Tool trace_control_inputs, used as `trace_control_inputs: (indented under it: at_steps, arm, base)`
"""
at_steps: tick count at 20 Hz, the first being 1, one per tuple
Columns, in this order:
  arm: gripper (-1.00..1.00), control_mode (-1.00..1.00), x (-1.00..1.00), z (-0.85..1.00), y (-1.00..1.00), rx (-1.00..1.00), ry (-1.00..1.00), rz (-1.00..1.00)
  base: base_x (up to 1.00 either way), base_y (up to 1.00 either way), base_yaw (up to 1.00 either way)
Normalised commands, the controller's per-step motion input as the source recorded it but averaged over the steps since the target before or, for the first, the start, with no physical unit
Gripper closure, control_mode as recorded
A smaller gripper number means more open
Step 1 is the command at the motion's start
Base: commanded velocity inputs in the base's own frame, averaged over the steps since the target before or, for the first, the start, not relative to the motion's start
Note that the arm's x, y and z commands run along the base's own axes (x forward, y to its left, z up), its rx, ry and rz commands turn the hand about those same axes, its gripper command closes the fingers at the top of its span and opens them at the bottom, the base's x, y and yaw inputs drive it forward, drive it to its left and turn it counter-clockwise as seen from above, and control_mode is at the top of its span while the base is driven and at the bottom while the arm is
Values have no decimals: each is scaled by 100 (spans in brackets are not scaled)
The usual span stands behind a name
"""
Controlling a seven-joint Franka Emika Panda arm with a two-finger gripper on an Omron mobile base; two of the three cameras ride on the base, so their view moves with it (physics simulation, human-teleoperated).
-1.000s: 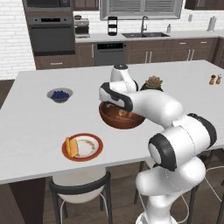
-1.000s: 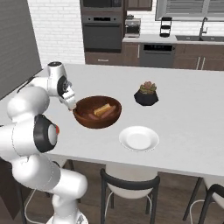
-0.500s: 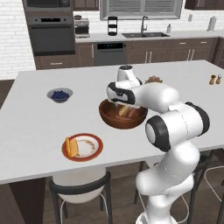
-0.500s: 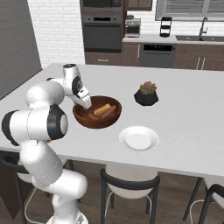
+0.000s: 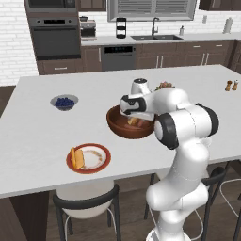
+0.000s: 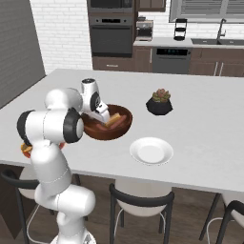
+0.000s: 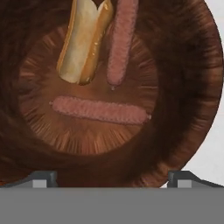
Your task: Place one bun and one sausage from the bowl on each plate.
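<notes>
Compared with a second ago: arm swung from beside the bowl's edge to right over it, hand now hanging above the bowl (image 5: 130,123) and looking straight down into it. Pincer (image 7: 112,177) spread wide apart, nothing between the fingertips (image 7: 41,178), one tip at each side of the hand view with the bowl's dark wooden wall between them. Nothing on the table shifted since then; base not driven, both base views framed as before.

Inside the bowl, in the hand view: one bun (image 7: 85,38), split along the top, lying lengthwise; one sausage (image 7: 120,41) just beside it, touching or nearly so; a second sausage (image 7: 99,110) lying crosswise below both, apart from them. From the right base view, bun and sausage visible past the white hand over the bowl's rim (image 6: 112,131).

Red-rimmed plate (image 5: 89,158) near the front edge of the table (image 5: 33,136), left of the bowl, already carrying a bun (image 5: 78,157) on its left side. Plain white plate (image 6: 151,151) right of the bowl, near the front edge, bare. Small grey bowl of blueberries (image 5: 64,102) further left and back. Black plant pot (image 6: 159,103) behind the bowl to the right. Two small shakers (image 5: 231,85) at the far right of the table.

No readable writing, brand or label anywhere.
</notes>
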Motion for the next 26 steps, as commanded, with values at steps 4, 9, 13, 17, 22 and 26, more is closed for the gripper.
trace_control_inputs:
  at_steps: [4,9,13,17,22,26]
  arm:
    - [-100,-100,12,-38,-15,0,0,32]
    - [-100,-100,19,-31,-15,-1,0,31]
    - [-100,-100,0,-36,-4,-1,0,30]
    - [-100,-100,14,-28,0,-1,0,26]
    - [-100,-100,38,-29,0,-1,0,21]
    - [-100,-100,11,-43,0,-4,0,18]
  base:
    - [0,0,0]
    - [0,0,0]
    - [0,0,0]
    - [0,0,0]
    - [0,0,0]
    - [0,0,0]
